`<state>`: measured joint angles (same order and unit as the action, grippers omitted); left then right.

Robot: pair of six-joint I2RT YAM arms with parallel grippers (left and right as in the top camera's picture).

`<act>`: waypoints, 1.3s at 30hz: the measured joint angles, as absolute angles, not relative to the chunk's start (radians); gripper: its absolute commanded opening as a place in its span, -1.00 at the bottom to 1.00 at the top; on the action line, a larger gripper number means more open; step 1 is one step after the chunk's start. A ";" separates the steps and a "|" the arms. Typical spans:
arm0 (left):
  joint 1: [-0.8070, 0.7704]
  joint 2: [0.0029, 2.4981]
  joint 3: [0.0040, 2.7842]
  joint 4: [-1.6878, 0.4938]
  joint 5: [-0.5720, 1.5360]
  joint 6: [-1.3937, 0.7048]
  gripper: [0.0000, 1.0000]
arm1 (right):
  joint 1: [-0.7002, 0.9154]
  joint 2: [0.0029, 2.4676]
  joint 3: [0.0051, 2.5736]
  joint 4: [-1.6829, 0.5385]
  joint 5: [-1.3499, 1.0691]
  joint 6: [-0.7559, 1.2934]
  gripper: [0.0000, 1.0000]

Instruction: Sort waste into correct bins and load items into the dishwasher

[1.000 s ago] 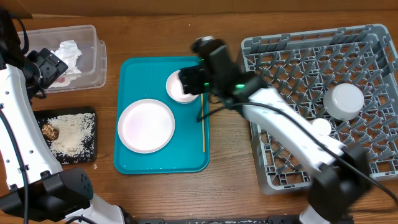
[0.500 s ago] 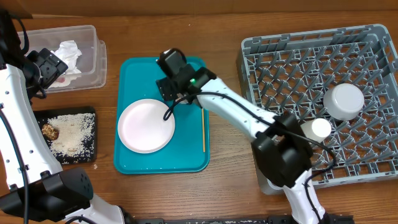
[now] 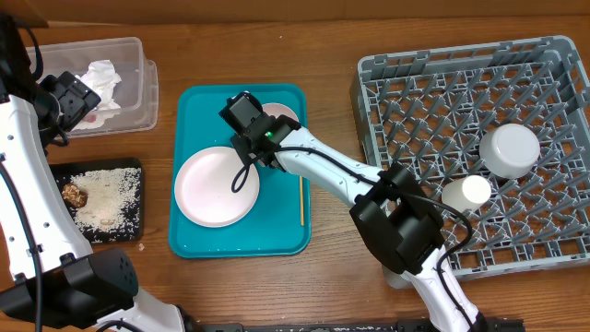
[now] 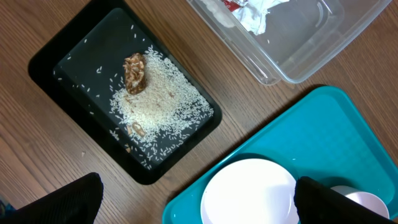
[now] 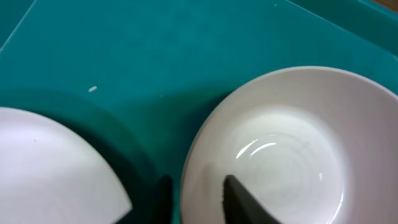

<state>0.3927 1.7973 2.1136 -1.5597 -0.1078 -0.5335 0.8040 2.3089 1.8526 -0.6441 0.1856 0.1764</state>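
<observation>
Two arms stand at the bench (image 3: 327,41). The right claw (image 5: 196,182) is low over the teal tray (image 3: 277,231), at the left rim of the pink bowl (image 3: 284,115). Its jaws are parted a little, with one finger (image 5: 241,202) inside the bowl, the other outside and the rim between them. They do not look closed onto the rim. The bowl sits flat on the far right part of the tray. Near it, on the tray's left half, lies the pale pink plate (image 3: 214,189). The thin wooden stick (image 3: 301,195) lies along the tray's right edge.

The left claw (image 4: 196,183) hangs wide open with nothing in it, above the left side of the bench. Below it the black tray (image 4: 74,37) holds rice crumbs (image 4: 161,102) and a brown lump (image 4: 135,73). The clear box (image 3: 140,92) beyond it holds crumpled napkins (image 3: 101,78), with a red-and-white wrapper (image 4: 233,4) beside them.

The grey dish rack (image 3: 415,92) stands at the right of the bench, apart from the teal tray. In it a white bowl (image 3: 510,149) sits upside down, and a small pale cup (image 3: 464,192) stands just beside it.
</observation>
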 measured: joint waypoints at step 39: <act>0.393 1.797 2.114 -1.560 -0.108 -0.533 0.99 | -0.123 1.942 2.027 -1.114 -0.571 0.354 -0.92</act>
<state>0.3927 1.7973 2.1136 -1.5597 -0.1081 -0.5335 -0.1234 1.9423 2.0274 -1.1137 -0.5713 0.3542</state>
